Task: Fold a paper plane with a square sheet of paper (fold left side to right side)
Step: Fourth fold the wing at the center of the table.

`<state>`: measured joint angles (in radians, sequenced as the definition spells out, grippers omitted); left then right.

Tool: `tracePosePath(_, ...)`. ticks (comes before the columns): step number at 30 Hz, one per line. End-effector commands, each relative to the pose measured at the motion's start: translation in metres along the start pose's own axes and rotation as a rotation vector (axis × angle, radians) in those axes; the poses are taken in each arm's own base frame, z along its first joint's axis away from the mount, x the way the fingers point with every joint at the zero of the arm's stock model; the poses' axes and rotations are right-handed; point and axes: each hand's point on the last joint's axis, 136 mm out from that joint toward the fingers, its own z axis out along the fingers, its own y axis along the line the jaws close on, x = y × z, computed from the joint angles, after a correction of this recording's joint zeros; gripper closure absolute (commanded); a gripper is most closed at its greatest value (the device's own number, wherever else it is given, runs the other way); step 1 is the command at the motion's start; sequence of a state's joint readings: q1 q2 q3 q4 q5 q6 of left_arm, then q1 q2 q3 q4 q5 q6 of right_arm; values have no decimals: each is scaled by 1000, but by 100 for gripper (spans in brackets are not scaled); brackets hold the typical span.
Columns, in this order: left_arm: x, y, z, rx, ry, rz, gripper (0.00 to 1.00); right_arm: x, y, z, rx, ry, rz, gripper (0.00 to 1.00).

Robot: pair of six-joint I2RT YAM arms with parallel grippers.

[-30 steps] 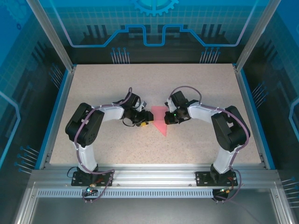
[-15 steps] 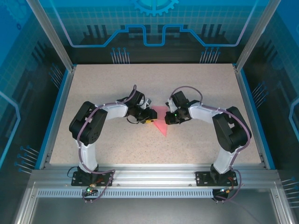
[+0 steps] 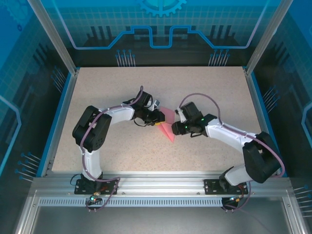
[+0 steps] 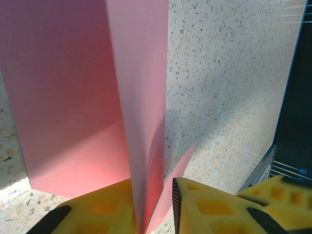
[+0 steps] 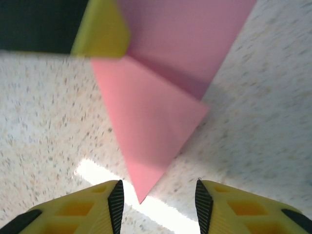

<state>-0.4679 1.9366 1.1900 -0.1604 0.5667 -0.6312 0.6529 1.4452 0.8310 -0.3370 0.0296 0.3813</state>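
Paper plane (image 3: 168,130) was found lying mid-surface (image 3: 122,87), between the two arms, with its sharp tip pointed toward the arm bases. One panel (image 4: 63,97) was laid flat on the speckled surface, and a raised flap (image 4: 141,122) was stood up along the centre crease. Left fingers (image 3: 157,119) were placed at the plane's left edge, near the wide end. In the left wrist view their yellow pads (image 4: 97,212) were seen either side of the raised flap and set narrowly apart. The left pad was against the paper and a slim gap was left on the right, so the flap was straddled, not clamped. Right fingers (image 3: 179,127) were positioned at the plane's right edge. In the right wrist view they (image 5: 78,214) were seen spread open with nothing gripped, and the plane's tip (image 5: 142,192) was sat just ahead of the gap. One yellow left finger (image 5: 102,29) was visible at the paper's far side there.
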Motion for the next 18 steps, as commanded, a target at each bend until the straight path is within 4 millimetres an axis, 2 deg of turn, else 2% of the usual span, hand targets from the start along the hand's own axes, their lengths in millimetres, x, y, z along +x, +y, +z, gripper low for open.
tracePosePath(1, -1, -15, -6, 19, 9, -15, 77, 4, 6, 9, 65, -20, -32, 55)
tracePosePath(6, -4, -16, -5, 12, 8, -47, 79, 9, 19, 29, 98, 25, -92, 58)
tracePosePath(9, -5, -17, -5, 12, 10, -58, 80, -1, 25, 36, 120, 24, -122, 60)
tracePosePath(18, -5, -16, -5, 2, 8, -63, 80, 2, 17, 51, 190, 65, -128, 67)
